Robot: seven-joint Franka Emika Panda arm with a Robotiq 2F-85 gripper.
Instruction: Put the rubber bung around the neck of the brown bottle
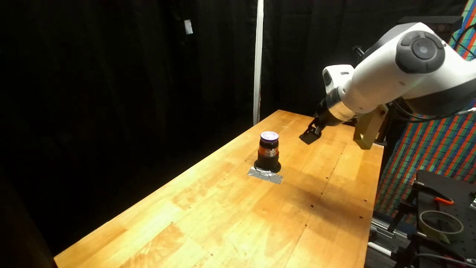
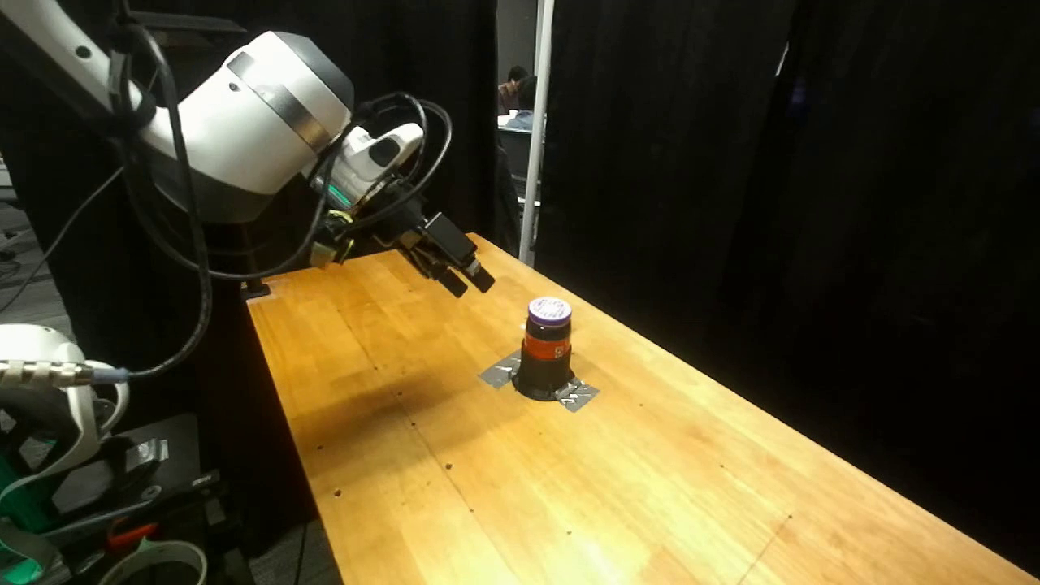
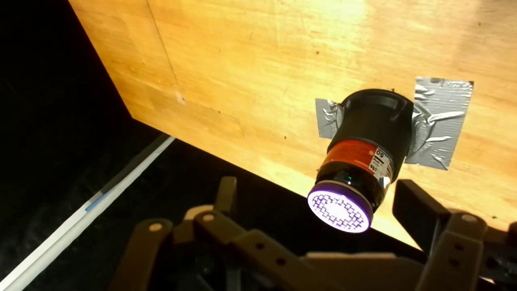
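Hovering: splayed pincer (image 3: 317, 194) | glossy brown bottle (image 3: 353, 169) in cylindrical holder (image 3: 373, 125) | crinkled tape (image 3: 448, 113)

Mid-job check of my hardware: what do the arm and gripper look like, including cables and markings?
The arm is white with dark grey sections, a round dark joint cap and a silvery band. Black cables loop alongside, and a small green strip shows. The gripper is dark, with flat black fingertips and jointed links. No lettering is readable.
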